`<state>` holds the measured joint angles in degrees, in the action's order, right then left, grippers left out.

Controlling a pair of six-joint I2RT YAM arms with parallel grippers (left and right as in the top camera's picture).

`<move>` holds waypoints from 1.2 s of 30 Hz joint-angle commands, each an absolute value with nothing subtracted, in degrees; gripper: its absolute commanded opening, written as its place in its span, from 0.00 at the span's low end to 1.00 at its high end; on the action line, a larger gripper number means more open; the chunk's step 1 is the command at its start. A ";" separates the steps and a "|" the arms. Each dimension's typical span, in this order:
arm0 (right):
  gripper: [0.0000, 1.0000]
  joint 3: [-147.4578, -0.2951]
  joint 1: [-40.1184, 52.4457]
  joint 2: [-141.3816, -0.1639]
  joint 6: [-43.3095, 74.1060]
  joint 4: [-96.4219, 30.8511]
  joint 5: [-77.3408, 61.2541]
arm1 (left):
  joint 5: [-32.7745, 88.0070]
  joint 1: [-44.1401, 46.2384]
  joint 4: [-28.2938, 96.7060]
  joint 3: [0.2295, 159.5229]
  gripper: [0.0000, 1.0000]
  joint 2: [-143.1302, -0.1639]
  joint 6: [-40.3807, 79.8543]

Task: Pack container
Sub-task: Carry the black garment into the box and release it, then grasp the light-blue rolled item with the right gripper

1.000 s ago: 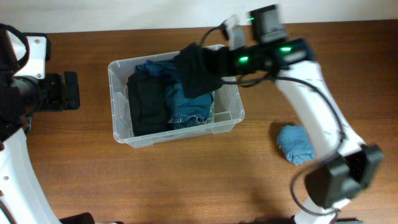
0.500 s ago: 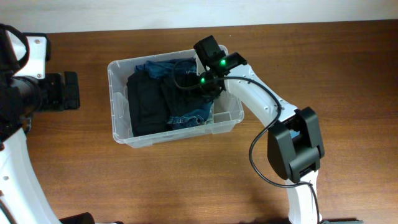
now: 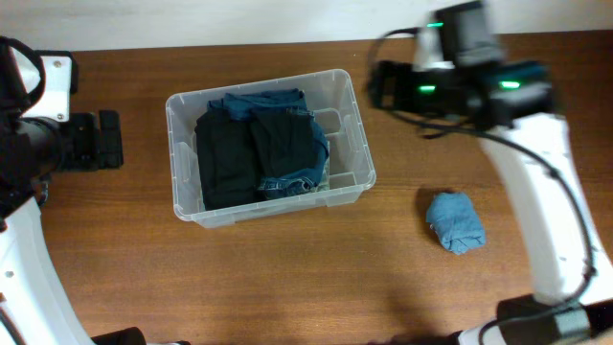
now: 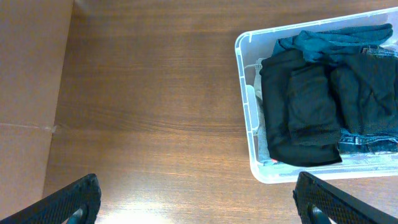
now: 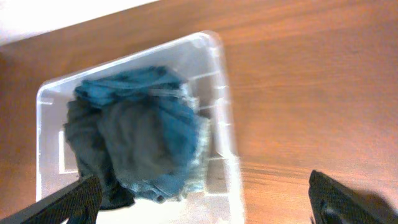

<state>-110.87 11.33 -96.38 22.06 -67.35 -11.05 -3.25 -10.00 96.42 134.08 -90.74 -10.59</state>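
Note:
The clear container (image 3: 175, 153) stands left of centre, holding folded black clothes (image 3: 225, 158), a dark garment (image 3: 287, 144) and blue denim (image 3: 273, 99). My right gripper (image 3: 381, 86) hovers just off the container's far right corner, open and empty. In the right wrist view the right gripper (image 5: 208, 205) spans the container's rim (image 5: 224, 81) and the clothes (image 5: 137, 130), all blurred. My left gripper (image 3: 107, 140) waits open to the left of the container. In the left wrist view the left gripper (image 4: 205, 208) is over bare wood, with the container (image 4: 244, 93) at the right.
A folded light-blue cloth (image 3: 456, 221) lies on the table to the right of the container, below the right arm. The table's far edge meets a pale wall (image 3: 239, 19). Brown wood surrounds the container.
The right gripper opened and let the dark garment drop into the container, then rose and pulled back to the right. The left arm has not moved.

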 commanded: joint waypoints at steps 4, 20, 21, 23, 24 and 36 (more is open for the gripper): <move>0.98 -108.22 -10.28 -97.06 17.67 -77.52 -16.99 | -3.25 -10.24 96.31 134.08 1.00 -90.08 -9.89; 0.98 -60.01 -20.29 -97.95 9.50 -57.17 -23.35 | -3.25 -10.24 96.33 134.08 1.00 -90.08 -9.89; 0.99 -58.39 -20.29 -97.95 9.63 -55.53 -23.33 | -3.22 -10.24 96.33 134.08 1.00 -90.08 -9.89; 0.98 -54.00 -20.29 -97.95 12.78 -50.06 -22.28 | -3.25 -10.24 96.33 134.08 1.00 -90.08 -9.89; 0.98 -51.57 -20.29 -97.95 13.67 -46.37 -22.41 | -3.25 -10.24 96.33 134.08 1.00 -90.08 -9.87; 0.38 -51.83 -19.84 -94.26 13.76 -47.22 -32.77 | -3.22 -10.24 96.33 134.08 1.00 -90.08 -9.87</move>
<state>-49.71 -20.53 -95.83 13.78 -44.47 -28.84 -3.25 -10.00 96.44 134.08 -90.74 -10.57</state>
